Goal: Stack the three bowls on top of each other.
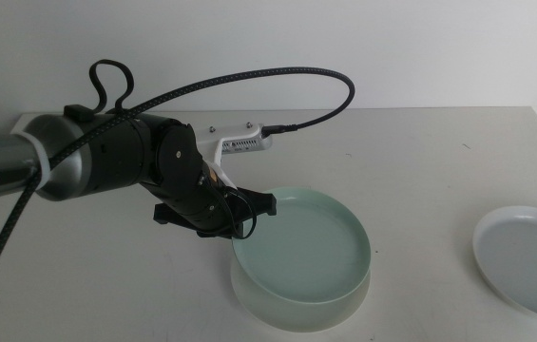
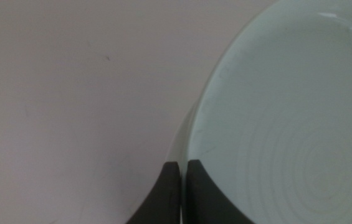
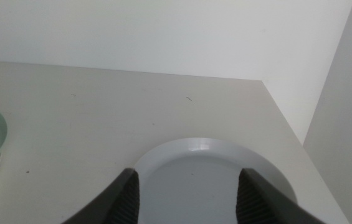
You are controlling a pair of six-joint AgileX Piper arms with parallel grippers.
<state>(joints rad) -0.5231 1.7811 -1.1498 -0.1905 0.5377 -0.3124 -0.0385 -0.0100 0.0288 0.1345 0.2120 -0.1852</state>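
Leftmost, the left pincer (image 1: 233, 215) pinches the near-left rim of the mint green bowl (image 1: 308, 249), jaws closed on the thin wall; that bowl sits nested on a paler bowl (image 1: 292, 311) at the table's (image 1: 106, 294) middle front; further right, the white bowl (image 1: 527, 258) lies alone near the table's right edge; the right pincer (image 3: 188, 190) hangs over it, jaws wide, touching nothing.

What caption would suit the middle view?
Left gripper pinches the mint green bowl's rim; pale bowl waits at right.
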